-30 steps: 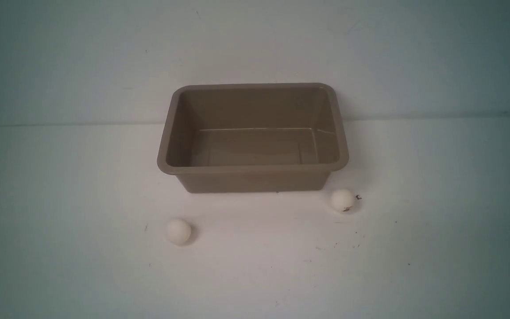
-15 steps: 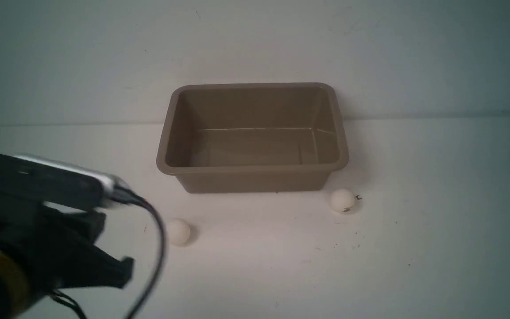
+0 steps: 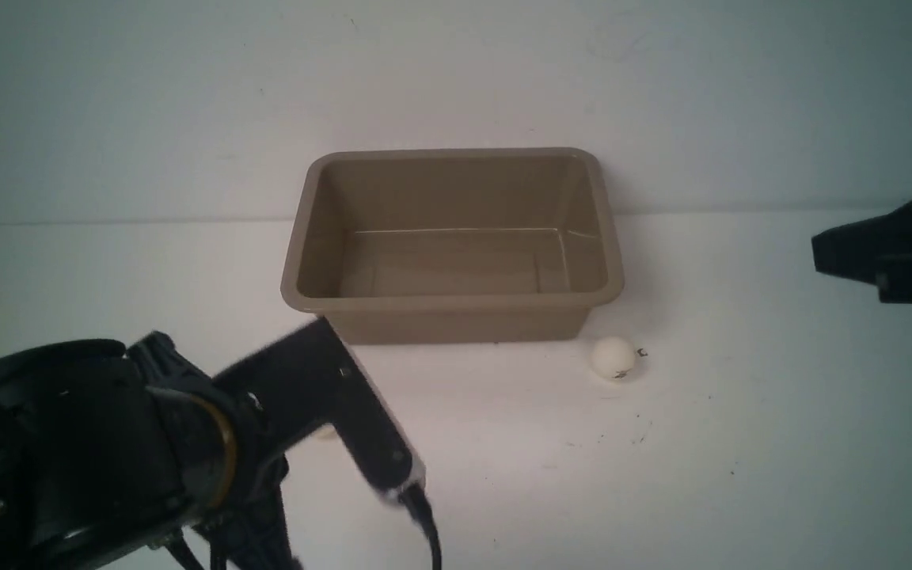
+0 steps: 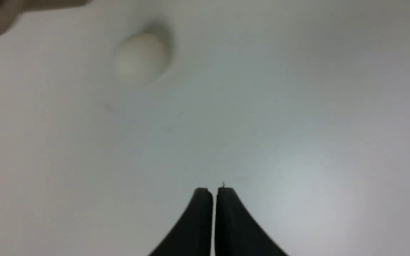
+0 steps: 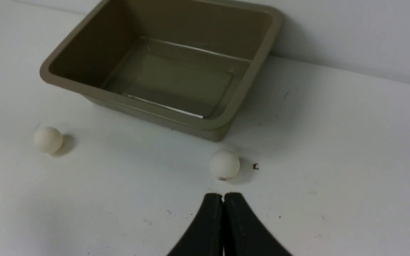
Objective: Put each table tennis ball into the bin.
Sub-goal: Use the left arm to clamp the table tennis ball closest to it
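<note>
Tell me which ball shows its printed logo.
The ball by the bin's front right corner: a dark mark shows low on it. The other ball, toward the left, looks plain white.

There are two table tennis balls: one ball (image 5: 225, 165) just ahead of the right gripper (image 5: 223, 197), the other ball (image 4: 141, 58) ahead of the left gripper (image 4: 214, 192). There is one bin (image 3: 456, 323).

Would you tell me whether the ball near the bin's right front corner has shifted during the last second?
No. The ball still sits just off the bin's right front corner, beside the same dark speck.
</note>
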Controlling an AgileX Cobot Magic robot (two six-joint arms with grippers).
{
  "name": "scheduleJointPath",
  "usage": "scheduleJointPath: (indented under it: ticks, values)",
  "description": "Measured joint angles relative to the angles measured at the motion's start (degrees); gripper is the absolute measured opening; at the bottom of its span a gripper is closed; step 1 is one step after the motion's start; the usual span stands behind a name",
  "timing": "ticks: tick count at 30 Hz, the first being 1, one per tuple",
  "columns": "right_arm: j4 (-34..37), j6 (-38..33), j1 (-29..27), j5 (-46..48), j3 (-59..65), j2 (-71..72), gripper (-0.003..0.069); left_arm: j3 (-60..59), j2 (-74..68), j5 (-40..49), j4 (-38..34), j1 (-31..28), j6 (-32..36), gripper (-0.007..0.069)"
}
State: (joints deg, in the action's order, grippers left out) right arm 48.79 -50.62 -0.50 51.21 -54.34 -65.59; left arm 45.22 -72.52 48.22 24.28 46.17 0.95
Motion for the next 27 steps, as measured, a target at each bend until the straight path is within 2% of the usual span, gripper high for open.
scheduleJointPath:
  ticks: [2, 4, 7, 10, 15, 18, 21, 25, 27]
  values:
    - [1.80, -1.31, 0.00, 0.00, -0.04, 0.00, -0.0011, 0.00, 0.00, -0.49, -7.70, 0.00, 10.37, -0.0004]
    - [3.73, -3.07, 0.00, 0.32, -0.04, 0.00, -0.0011, 0.00, 0.00, -4.25, -15.58, -0.78, 15.86, -0.0004]
    - [4.39, -3.84, 0.00, 1.34, -0.04, -0.40, -0.0011, 0.00, 0.00, -15.57, -22.18, -5.34, 11.88, -0.0004]
    - [4.39, -4.09, 0.00, 2.30, -0.04, -0.96, -0.0011, 0.05, 0.00, -22.73, -24.28, -13.98, 3.94, -0.0004]
    - [4.91, -4.27, 0.00, 2.90, -0.04, -1.07, -0.0011, 0.05, -0.65, -23.78, -23.95, -26.70, 1.07, 0.0029]
    - [5.10, -4.27, 0.00, 2.79, -0.04, -1.07, -0.0011, 0.05, -1.37, -22.58, -24.28, -28.89, 2.70, 0.0078]
    - [5.32, -4.27, 0.00, 2.66, -0.04, -1.07, -0.0011, 0.05, -2.59, -21.37, -27.58, -28.93, 6.39, 0.0174]
    - [5.32, -4.15, 0.00, 2.84, -0.04, -1.07, -0.0011, 0.05, -5.42, -21.75, -32.09, -28.20, 10.43, 0.0349]
    - [5.32, -3.62, 0.00, 3.15, -0.04, -1.07, -0.0011, 0.18, -8.35, -22.08, -32.92, -27.99, 11.41, 0.0463]
